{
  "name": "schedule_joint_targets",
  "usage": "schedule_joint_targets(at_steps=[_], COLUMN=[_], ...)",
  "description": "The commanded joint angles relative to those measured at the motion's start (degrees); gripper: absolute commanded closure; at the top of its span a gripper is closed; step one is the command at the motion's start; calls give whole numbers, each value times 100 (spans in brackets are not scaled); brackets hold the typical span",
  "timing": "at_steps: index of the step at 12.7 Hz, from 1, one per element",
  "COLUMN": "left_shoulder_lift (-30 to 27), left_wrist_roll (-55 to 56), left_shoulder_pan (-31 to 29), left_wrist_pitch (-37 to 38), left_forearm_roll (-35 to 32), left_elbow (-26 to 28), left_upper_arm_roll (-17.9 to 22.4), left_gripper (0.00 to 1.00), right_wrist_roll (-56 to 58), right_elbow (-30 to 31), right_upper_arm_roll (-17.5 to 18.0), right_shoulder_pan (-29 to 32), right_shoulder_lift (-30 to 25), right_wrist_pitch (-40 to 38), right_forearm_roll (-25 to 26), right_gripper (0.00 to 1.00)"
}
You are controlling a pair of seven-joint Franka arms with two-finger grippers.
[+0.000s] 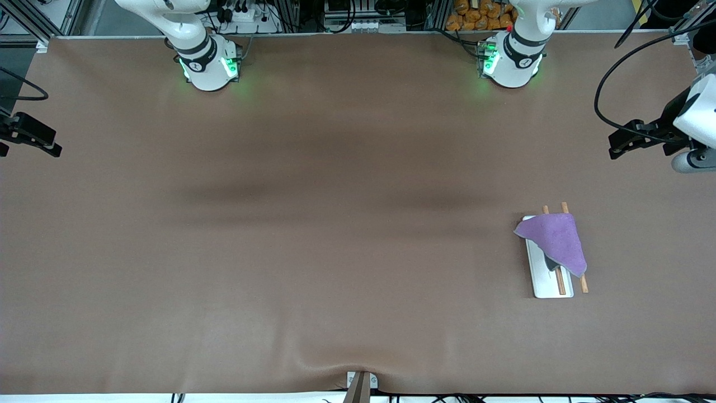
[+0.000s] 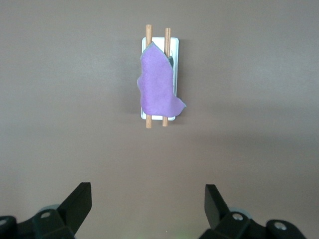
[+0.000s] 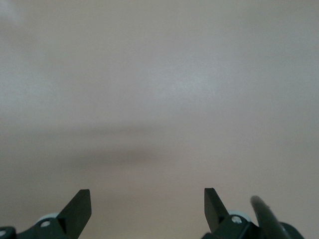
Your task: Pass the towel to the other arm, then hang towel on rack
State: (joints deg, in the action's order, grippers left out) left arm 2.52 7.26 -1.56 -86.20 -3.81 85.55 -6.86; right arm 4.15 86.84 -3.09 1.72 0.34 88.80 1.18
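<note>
The purple towel (image 1: 554, 238) is draped over the rack's two brown rods (image 1: 560, 282), which stand on the white base plate (image 1: 551, 288) toward the left arm's end of the table. A dark grey edge shows under the towel. In the left wrist view the towel (image 2: 157, 82) and the rack (image 2: 148, 122) lie well below. My left gripper (image 2: 148, 191) is open and empty, high above the table, apart from the rack. My right gripper (image 3: 147, 196) is open and empty over bare table at the right arm's end.
The brown table cover (image 1: 335, 252) spreads wide around the rack. Both arm bases (image 1: 208, 67) stand at the table's back edge. A small clamp (image 1: 361, 383) sits at the table's near edge.
</note>
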Motion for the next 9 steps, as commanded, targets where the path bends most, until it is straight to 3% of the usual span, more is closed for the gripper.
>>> schedule_joint_targets(at_steps=[1, 9], left_shoulder_lift=[-523, -1175], left_wrist_roll=[48, 109], left_shoulder_pan=[41, 15], left_wrist_pitch=[-107, 51], left_forearm_roll=[135, 399], left_elbow=[584, 1043], left_upper_arm_roll=[80, 45], left_gripper=[0, 0], right_wrist_roll=[-98, -90], right_elbow=[-157, -193], right_upper_arm_roll=[-16, -8], right_shoulder_pan=[-32, -67], right_shoulder_lift=[-44, -17], right_wrist_pitch=[-46, -55], right_forearm_roll=[-12, -3], right_gripper=[0, 0])
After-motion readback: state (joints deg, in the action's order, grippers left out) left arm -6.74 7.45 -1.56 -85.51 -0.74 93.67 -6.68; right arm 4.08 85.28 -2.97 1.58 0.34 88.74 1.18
